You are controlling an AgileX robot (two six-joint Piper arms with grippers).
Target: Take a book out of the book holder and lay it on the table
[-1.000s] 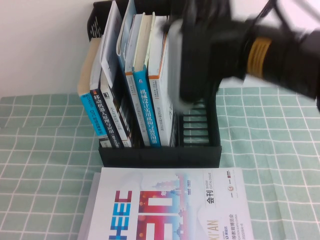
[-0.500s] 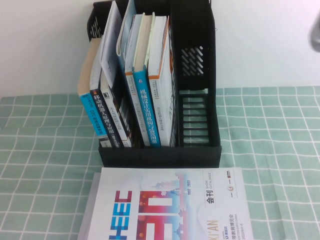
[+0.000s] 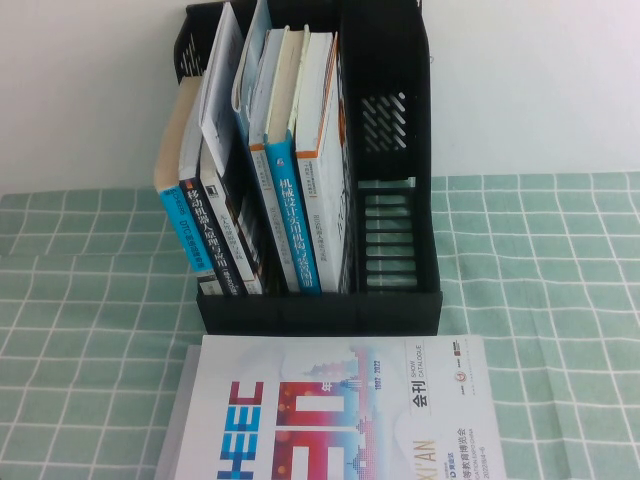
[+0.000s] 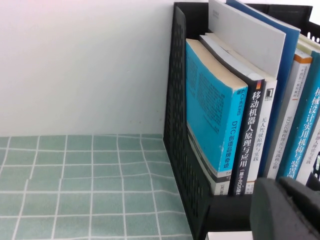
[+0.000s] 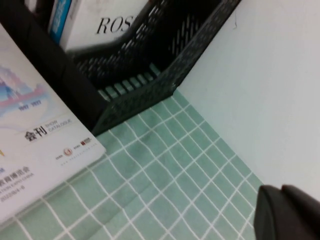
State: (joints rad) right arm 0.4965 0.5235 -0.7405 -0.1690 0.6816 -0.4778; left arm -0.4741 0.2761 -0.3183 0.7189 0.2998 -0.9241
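The book (image 3: 340, 410), white-covered with red and blue letters and skyline art, lies flat on the table (image 3: 90, 330) just in front of the book holder (image 3: 320, 305). It also shows in the right wrist view (image 5: 35, 145). The black book holder's rightmost slot is empty. Neither gripper shows in the high view. My left gripper (image 4: 287, 210) is shut and empty, near the holder's (image 4: 180, 150) left front corner. My right gripper (image 5: 287, 212) is shut and empty, above the cloth (image 5: 165, 190) to the right of the holder (image 5: 140, 95).
Several upright books fill the holder's left slots: a cyan-spined one (image 3: 180, 225), a dark-spined one (image 3: 225, 240), a blue-spined one (image 3: 295, 220). A white wall (image 3: 530, 80) stands behind. Green checked cloth lies on both sides of the holder.
My right arm, blurred in front of the holder's upper right a second ago, has moved out of the high view. The book on the table has not moved.
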